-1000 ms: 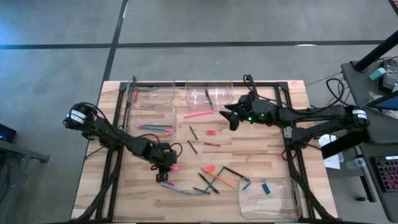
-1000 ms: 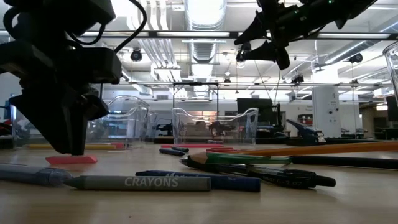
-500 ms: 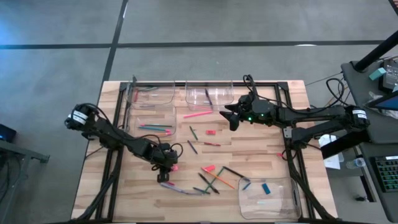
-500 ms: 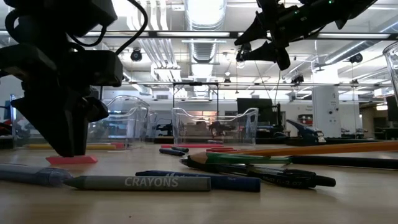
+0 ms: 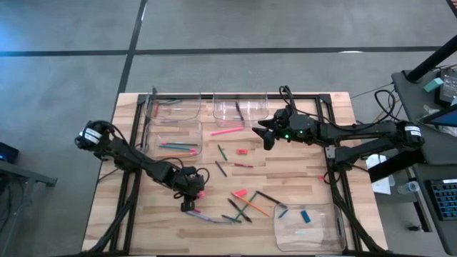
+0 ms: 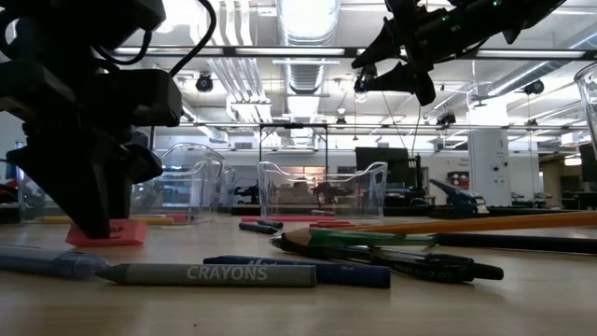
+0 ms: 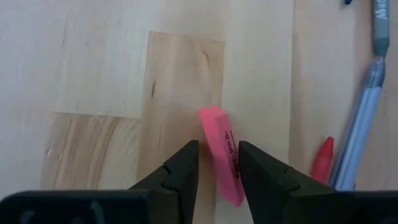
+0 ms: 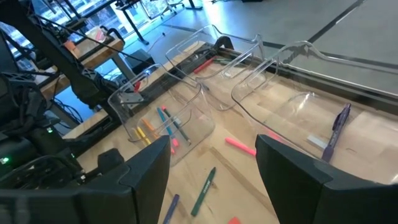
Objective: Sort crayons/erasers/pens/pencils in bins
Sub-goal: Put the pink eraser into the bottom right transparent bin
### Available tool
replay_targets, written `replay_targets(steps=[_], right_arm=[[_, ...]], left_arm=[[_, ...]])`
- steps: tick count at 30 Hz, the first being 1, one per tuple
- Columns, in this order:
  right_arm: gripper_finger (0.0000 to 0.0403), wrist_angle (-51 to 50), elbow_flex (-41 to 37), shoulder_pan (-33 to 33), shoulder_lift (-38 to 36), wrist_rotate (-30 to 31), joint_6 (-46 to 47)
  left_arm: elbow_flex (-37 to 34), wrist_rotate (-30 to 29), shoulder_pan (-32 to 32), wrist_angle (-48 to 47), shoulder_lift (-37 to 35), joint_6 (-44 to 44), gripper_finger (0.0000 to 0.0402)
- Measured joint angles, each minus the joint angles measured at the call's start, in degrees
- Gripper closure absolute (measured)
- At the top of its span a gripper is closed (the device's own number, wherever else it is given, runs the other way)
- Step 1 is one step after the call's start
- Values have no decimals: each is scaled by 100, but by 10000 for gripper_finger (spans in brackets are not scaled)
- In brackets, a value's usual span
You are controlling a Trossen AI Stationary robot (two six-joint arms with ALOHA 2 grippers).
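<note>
Left gripper (image 5: 190, 196), seen from above, sits low on the table (image 5: 314, 178) near its front, fingers part open around a pink eraser (image 5: 201, 192); loose sticks lie scattered just to its right. The erasers' bin (image 5: 308, 227), with a blue one already in it, is well apart at the front right corner — a long carry, so a weak hold could drop the eraser on the way. Right gripper (image 5: 265, 135) hangs over the back of the table, jaws wide and empty, beside the rear bins (image 5: 240, 108).

From table height, the left gripper (image 6: 93, 210) hides only part of the eraser (image 6: 110, 233), which looks tipped up off the wood. A grey crayon (image 6: 207, 274) and a pen (image 6: 401, 265) lie near; a low sweep could knock them. The right gripper (image 6: 396, 65) is high up. Behind are ceiling ducts, lights and desks.

Left wrist view: the eraser (image 7: 221, 154) stands on edge between the fingers (image 7: 180, 171), slanted, about a third of it sticking out past the tips — I judge it could twist or slip out on lifting. The wood is pale, blocky butcher board.

Right wrist view: the right fingers (image 8: 146, 168) stand far apart over clear bins (image 8: 165, 121), one holding coloured sticks.
</note>
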Motion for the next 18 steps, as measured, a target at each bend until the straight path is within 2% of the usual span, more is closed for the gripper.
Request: replay_targets(steps=[15,18], right_arm=[[179,0,0,1,0,0,-6],[179,-1,0,-1,0,0,-5]], left_arm=[[-75,87,-15,229,4,-13,304],[-79,87,-15,248,7,-13,315]])
